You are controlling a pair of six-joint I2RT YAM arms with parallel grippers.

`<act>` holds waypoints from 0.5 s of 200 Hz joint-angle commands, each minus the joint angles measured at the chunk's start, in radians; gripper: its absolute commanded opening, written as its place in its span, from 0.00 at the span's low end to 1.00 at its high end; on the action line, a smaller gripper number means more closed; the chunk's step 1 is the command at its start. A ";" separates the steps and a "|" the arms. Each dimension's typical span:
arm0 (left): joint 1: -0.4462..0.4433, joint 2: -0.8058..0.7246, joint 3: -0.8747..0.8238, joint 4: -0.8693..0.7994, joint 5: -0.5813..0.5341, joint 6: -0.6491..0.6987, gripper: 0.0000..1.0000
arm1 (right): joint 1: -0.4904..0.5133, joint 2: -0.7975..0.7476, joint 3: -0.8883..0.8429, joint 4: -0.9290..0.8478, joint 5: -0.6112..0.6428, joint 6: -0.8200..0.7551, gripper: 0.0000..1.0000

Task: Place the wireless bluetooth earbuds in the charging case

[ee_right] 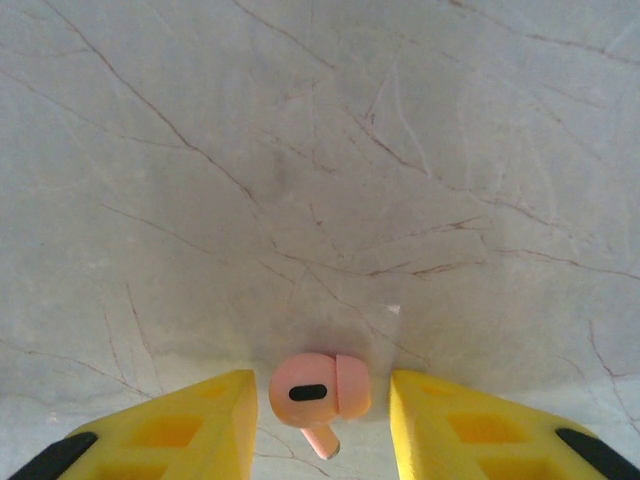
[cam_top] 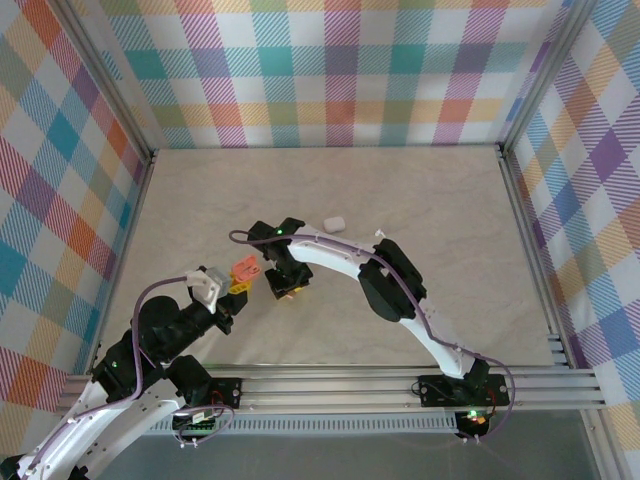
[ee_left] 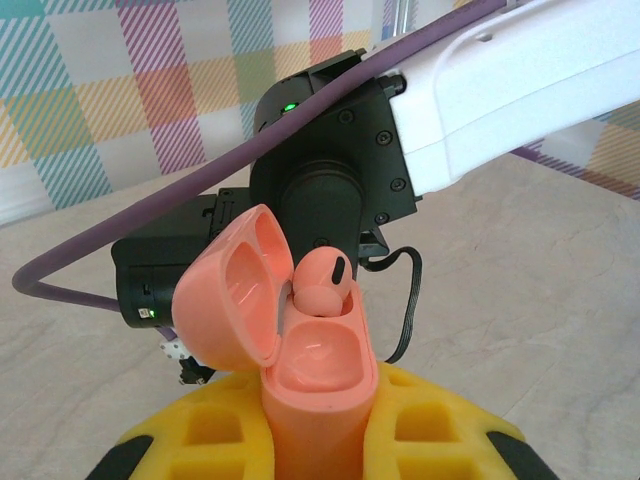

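Two salmon-pink earbuds are in view, both smooth, glossy plastic with rounded heads and a dark oval vent. The seated earbud sits head-up in one well of the pink case, a pebble-shaped shell of the same glossy plastic whose hinged lid stands open to the left, showing two hollowed cups inside. The second well beside it is bare and shiny. The left gripper is clenched on the lower body of this case, its two yellow ribbed fingers pressing from both sides and holding it upright above the table.

The loose earbud lies flat on the table, short stem pointing toward the camera. The right gripper is spread, one yellow finger on each side of this earbud with a gap to both, so neither touches it.

One white case, small and pebble-like, rests closed on the table behind the right arm. The tabletop is pale and matte with thin brown marble veins; the walls carry a pastel plaid print.
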 commanded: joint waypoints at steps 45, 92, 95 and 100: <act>-0.009 -0.011 -0.007 0.021 0.004 -0.014 0.00 | 0.010 0.049 0.041 0.011 0.018 0.003 0.31; -0.008 0.003 -0.010 0.039 0.010 -0.014 0.00 | 0.001 0.010 0.025 -0.013 0.067 -0.001 0.30; -0.008 0.005 -0.010 0.041 0.011 -0.014 0.00 | -0.002 0.004 0.020 -0.014 0.071 -0.001 0.30; -0.008 0.008 -0.010 0.043 0.013 -0.015 0.00 | -0.006 -0.006 0.009 -0.011 0.078 -0.001 0.29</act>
